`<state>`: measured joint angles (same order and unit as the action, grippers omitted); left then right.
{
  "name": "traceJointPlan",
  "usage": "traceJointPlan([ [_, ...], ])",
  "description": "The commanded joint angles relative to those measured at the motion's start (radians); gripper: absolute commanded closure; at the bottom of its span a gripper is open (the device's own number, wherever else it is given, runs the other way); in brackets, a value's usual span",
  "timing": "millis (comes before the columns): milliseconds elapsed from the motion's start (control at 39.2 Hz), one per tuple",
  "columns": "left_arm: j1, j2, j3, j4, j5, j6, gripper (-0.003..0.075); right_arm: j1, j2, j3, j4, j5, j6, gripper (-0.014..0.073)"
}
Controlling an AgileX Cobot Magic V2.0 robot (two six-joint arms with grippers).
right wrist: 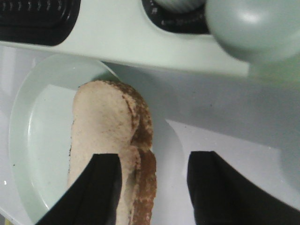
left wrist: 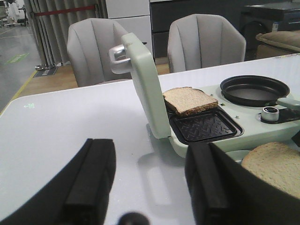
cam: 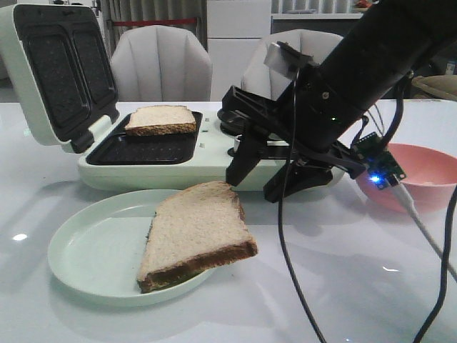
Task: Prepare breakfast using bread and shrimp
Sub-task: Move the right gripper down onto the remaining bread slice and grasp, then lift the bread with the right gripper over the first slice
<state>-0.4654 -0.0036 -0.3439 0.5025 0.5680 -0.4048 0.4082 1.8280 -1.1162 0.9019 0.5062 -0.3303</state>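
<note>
One slice of bread lies in the far half of the open sandwich maker's tray, also in the left wrist view as bread. A second slice of bread rests on the pale green plate, overhanging its right rim. My right gripper hangs open just above that slice's far right corner. In the right wrist view one finger is over the bread and the crust edge lies between the fingers. My left gripper is open over bare table. The shrimp is out of view.
The sandwich maker's lid stands upright at the left. Its round black pan and a knob sit on the right half. A pink bowl stands at the right, behind the right arm's cables. Two chairs stand behind the table.
</note>
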Motion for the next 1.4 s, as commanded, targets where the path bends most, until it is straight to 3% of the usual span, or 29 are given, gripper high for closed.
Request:
traceJointPlan([
  [0,-0.008,0.004,-0.026,0.010,-0.072,-0.003,0.0317,0.002,-0.015,-0.046,0.076,-0.004,-0.052,0.0157],
  [255,-0.008,0.004,-0.026,0.010,-0.072,-0.003,0.0317,0.002,0.035,-0.051,0.245,0.033,-0.194,0.0157],
  [408,-0.008,0.004,-0.026,0.010,-0.072,-0.003,0.0317,0.002,0.062,-0.051,0.300,0.060,-0.215,0.0157],
  [638,-0.008,0.004,-0.026,0.010,-0.072,-0.003,0.0317,0.002,0.073,-0.056,0.304,0.074,-0.256,0.0169],
  [918,-0.008,0.004,-0.026,0.010,-0.072,-0.003,0.0317,0.001,0.071,-0.091,0.306,0.111,-0.268,0.0391],
  [1377,-0.008,0.004,-0.026,0.010,-0.072,-0.003,0.0317,0.000,-0.052,-0.162,0.313,0.169,-0.305,0.0395],
])
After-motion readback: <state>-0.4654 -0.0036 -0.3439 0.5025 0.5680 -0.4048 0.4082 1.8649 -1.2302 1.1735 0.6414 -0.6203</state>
